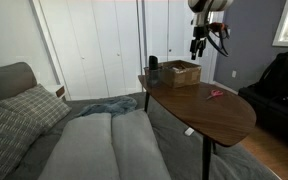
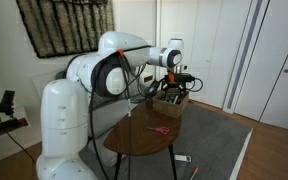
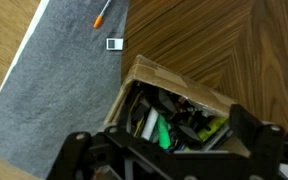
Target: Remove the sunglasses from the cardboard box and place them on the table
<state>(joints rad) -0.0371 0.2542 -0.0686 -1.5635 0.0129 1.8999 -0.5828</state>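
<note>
The cardboard box (image 1: 182, 73) stands at the far end of the dark wooden table (image 1: 222, 118); both also show in an exterior view, the box (image 2: 170, 101) and the table (image 2: 142, 142). My gripper (image 1: 197, 47) hangs a little above the box, fingers pointing down. In the wrist view the box (image 3: 152, 74) is open below my gripper (image 3: 164, 138), whose two black fingers are spread wide with nothing between them. The box holds a jumble of green, white, yellow and dark items. I cannot pick the sunglasses out among the dark shapes.
A black cylinder (image 1: 153, 64) stands beside the box. A small red item (image 1: 216, 94) lies mid-table. On the grey rug lie an orange pen (image 3: 101, 14) and a small white object (image 3: 113, 43). A grey sofa (image 1: 94, 145) and a black chair (image 1: 280, 85) flank the table.
</note>
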